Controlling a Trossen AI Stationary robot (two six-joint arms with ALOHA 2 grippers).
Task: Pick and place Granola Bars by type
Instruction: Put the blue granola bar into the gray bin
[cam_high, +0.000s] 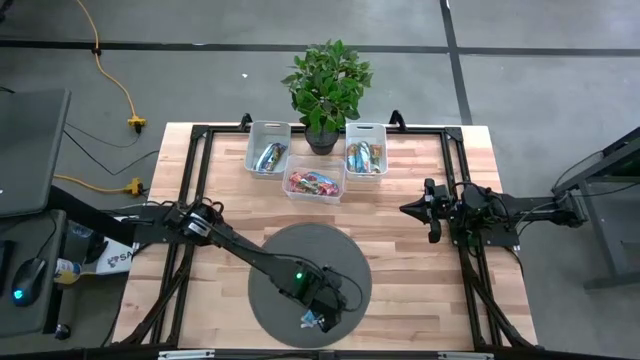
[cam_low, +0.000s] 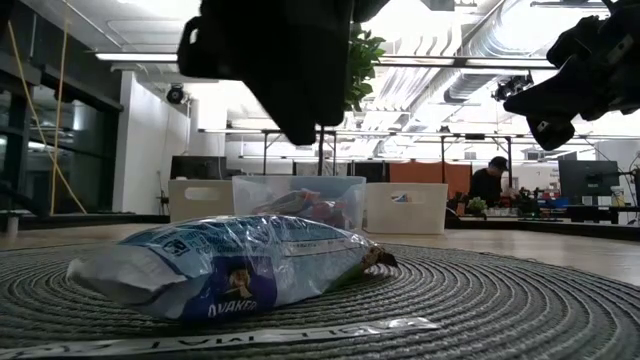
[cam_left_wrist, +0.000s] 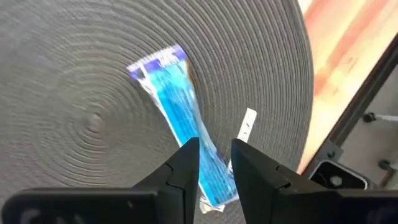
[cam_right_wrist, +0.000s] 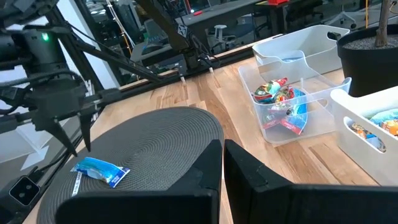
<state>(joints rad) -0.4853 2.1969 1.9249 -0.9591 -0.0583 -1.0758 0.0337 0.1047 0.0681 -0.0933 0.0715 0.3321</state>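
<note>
Wooden table (cam_high: 400, 250) w/ round grey woven mat (cam_high: 270, 260) near its front edge, potted plant (cam_high: 326, 85) at the back. One light blue granola bar (cam_left_wrist: 180, 118) lies flat on the mat, thin white strip label (cam_left_wrist: 247, 124) just beside it. Left gripper (cam_left_wrist: 214, 158) hangs over the bar's end, fingers part-open on either side of the wrapper, not clamped on it. Three bins at the back hold sorted bars: blue ones in left white bin (cam_high: 268, 148), red/pink in clear middle bin (cam_high: 314, 184), tan-orange and blue in right white bin (cam_high: 366, 149). Right gripper (cam_high: 432, 222) waits over the table's right side, fingers closed, nothing in them
</note>
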